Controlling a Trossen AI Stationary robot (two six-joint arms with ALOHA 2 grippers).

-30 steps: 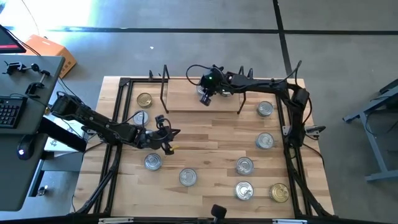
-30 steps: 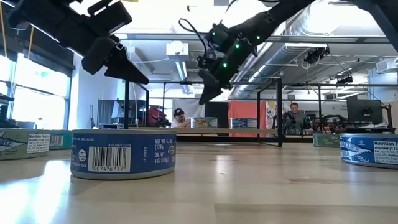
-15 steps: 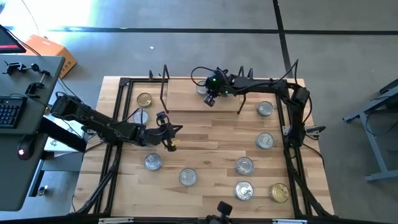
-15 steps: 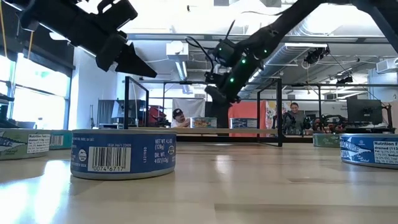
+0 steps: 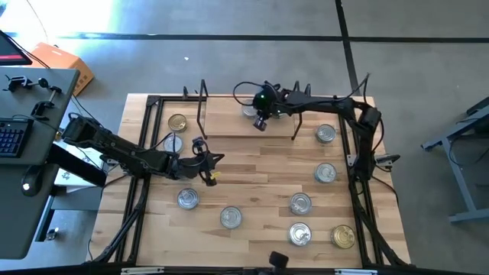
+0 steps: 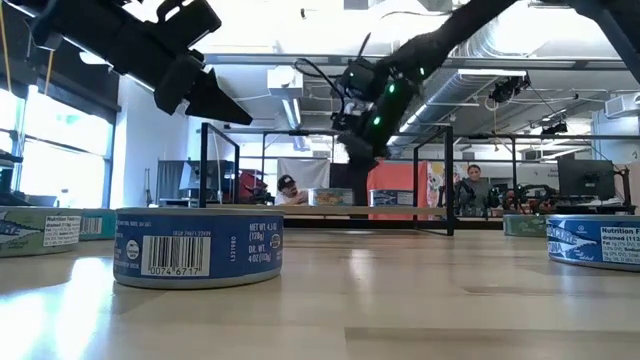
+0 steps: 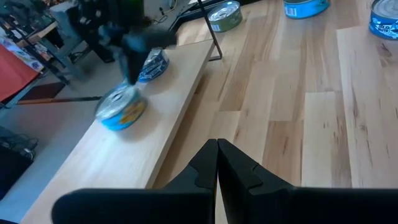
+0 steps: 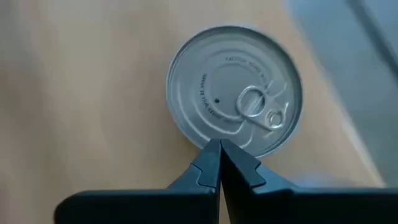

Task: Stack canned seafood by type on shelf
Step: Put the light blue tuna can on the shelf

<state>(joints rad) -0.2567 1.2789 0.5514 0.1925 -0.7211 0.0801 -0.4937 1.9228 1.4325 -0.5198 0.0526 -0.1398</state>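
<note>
In the low view's lower left, the nearest tin is short, round and rigid, with a slick paper label; it likely feels dense and is best pinched across its rim. Mid-frame in the high view, the left gripper hangs pressed together, empty. Farther, at upper centre, the right gripper, also pressed together, hovers over a silver-lidded tin on the pale wood shelf.

Two tins sit on the shelf; other tins lie scattered before it.
</note>
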